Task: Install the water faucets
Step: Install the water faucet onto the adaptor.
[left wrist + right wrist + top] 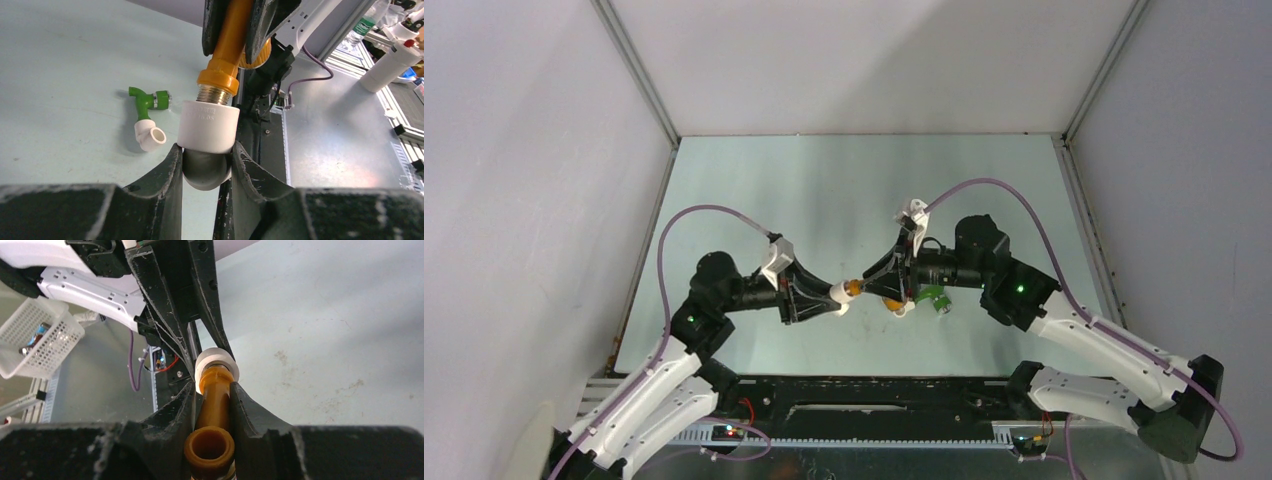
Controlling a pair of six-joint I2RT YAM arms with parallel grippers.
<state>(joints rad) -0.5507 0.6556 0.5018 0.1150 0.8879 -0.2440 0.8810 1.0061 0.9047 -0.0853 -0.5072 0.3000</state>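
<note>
The orange faucet [231, 37], where have you got it?

— In my right gripper [214, 390]. Both fingers press against its barrel, one on each side. I hold it above the table [824, 190], in the near half, about midway between left and right, where my two arms meet.

— And your other arm?

— My left gripper [206, 150] is clamped on a white elbow fitting [207, 125]. The fingers hold its rounded bend, and its open mouth faces the faucet.

— Do the two parts touch?

— Yes. The faucet's brass thread [215, 94] enters the mouth of the fitting, and the two stand in one line. A few turns of thread show between the orange collar and the white rim. How far the thread reaches inside I cannot tell.

— Where is the green faucet?

— The green faucet [144, 102] lies on its side on the table, to the right of the joined pieces and just on the near side of my right wrist. Neither of my grippers touches it. Its greyish round end [161, 99] points sideways, and its lower end sits in a second white elbow [150, 136], whose open mouth faces up.

— Anything beyond the table?

— A white mesh basket [37, 342] shows past the near edge in my right wrist view. What lies in it is too small for me to make out.
</note>
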